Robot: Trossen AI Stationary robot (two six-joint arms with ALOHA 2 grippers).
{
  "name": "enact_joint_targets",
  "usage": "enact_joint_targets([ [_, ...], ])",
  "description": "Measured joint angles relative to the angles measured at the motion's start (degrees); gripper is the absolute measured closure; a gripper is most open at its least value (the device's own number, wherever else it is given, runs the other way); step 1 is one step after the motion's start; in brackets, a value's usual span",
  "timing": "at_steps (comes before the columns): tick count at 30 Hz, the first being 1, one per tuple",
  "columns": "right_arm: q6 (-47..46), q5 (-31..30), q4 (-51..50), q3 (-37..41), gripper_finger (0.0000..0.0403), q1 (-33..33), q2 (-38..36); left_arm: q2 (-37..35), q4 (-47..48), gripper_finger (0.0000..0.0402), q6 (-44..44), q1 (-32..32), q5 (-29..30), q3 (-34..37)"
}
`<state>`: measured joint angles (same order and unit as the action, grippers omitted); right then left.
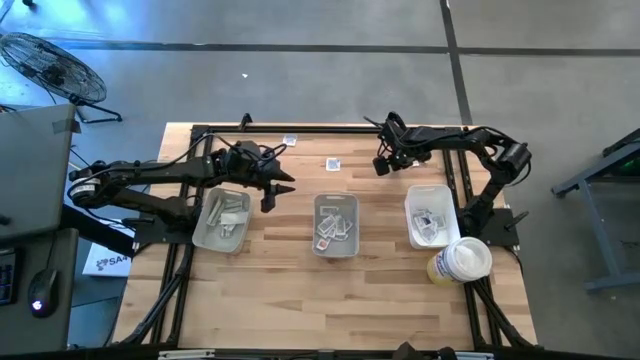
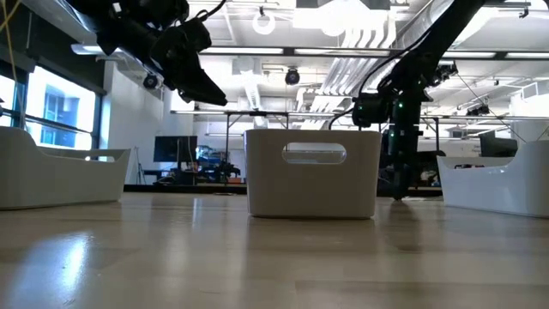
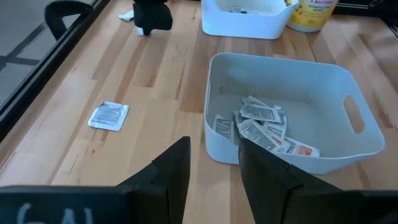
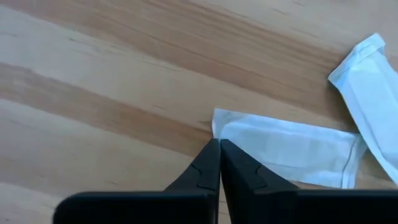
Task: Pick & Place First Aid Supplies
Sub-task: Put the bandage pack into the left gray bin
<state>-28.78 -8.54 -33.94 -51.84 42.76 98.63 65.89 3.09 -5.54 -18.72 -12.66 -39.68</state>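
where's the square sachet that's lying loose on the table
In the high view the loose sachet lies on the table's far side, just beyond the middle grey tray, between the two arms. The left wrist view also shows it.

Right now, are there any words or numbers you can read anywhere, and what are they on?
"SA4": on a white sheet lying on the floor left of the table.
Round tub, yellow label: dark print, partly readable, "BACTERI…".
Loose sachet on the table: dark print, too small to read.
Sachets in the grey tray: print too small to read.
White wrappers by the right gripper: no print.
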Motion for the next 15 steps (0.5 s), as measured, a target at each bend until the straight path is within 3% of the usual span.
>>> enact_joint_targets([
  [5, 2.07, 1.08, 0.27, 0.26, 0.0402, -1.41, -0.88, 0.00, -1.24, 0.0268, -0.07, 0.02, 0.12, 0.59],
  [15, 5.96, 10.83, 7.73, 0.33, 0.0402, -8.27, -11.39, 0.00, -26.73, 0.0268, -3.10, 0.00, -1.93, 13.21],
])
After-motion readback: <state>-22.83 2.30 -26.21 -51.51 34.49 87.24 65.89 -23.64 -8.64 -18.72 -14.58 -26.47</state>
